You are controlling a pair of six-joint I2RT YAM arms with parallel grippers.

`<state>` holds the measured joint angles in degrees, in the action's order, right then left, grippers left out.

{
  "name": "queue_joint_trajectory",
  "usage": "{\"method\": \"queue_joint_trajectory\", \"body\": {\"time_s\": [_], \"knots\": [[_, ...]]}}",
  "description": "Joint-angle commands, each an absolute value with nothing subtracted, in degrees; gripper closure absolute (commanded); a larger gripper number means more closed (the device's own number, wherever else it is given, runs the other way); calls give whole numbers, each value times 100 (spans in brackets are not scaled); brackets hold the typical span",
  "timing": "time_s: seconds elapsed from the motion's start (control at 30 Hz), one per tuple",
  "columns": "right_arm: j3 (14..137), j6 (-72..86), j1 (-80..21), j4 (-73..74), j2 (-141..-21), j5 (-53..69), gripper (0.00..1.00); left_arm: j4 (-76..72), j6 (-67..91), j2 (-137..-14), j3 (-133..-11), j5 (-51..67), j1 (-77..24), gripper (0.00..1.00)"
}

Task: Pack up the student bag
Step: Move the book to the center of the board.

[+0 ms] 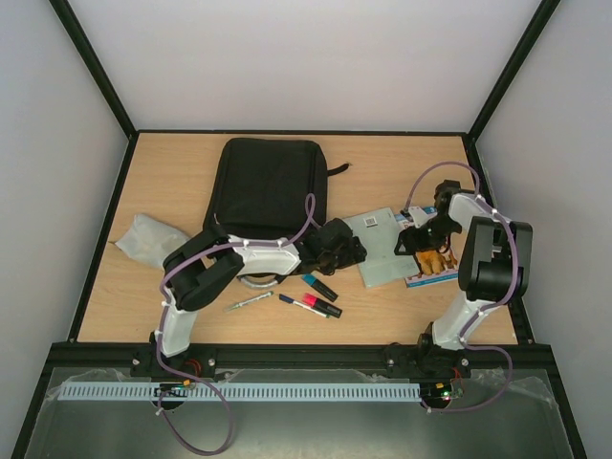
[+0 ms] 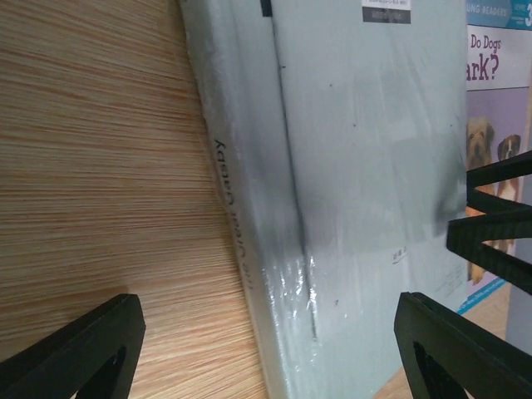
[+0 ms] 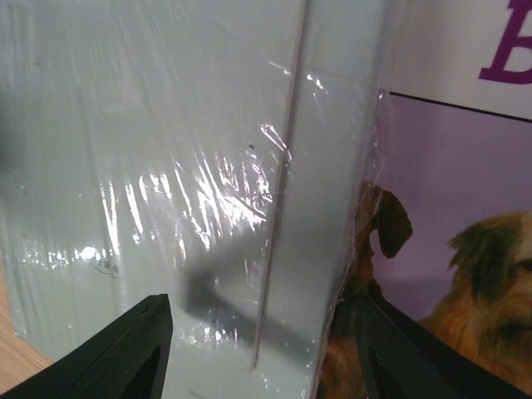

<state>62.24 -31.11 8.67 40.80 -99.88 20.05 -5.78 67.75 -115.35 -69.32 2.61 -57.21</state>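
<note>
right of a light-grey pouch (image 1: 148,237) near the table's (image 1: 382,316) left edge, the student bag (image 1: 268,182) lies flat on the far middle-left of the wood. its long axis runs from near to far, and a grey loop (image 1: 258,281) shows at its near end. it is black, soft and rounded at the corners, with a short strap (image 1: 337,170) sticking out to the right. its far end is close to the back rim; its near part is hidden under the left arm. bare wood stretches to its right. the left gripper (image 2: 270,349) has its jaws apart, straddling the spine edge of a grey wrapped book (image 2: 374,166). four pens (image 1: 311,296) lie nearer the bases. the right gripper (image 3: 266,357), jaws also apart, hangs over the seam between that book and a dog book (image 3: 465,249) beside it.
</note>
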Motion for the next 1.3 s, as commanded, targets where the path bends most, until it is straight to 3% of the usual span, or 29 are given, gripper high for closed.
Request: {"method": "queue_joint_trajectory", "body": {"time_s": [0.0, 0.43, 0.83, 1.27], "knots": [[6171, -3273, 889, 4273, -10205, 2036, 41, -723, 7092, -11779, -7110, 363, -5675, 15], [6060, -3450, 829, 4402, -10421, 2264, 56, -1239, 7716, -12198, -7031, 1066, -5551, 14], [5957, -3457, 484, 4384, -10468, 2402, 57, -2206, 7764, -12268, -7117, 1544, -5527, 10], [6283, -3410, 352, 4724, -10323, 2906, 57, -1756, 6981, -10871, -7166, 753, -5671, 11]]}}
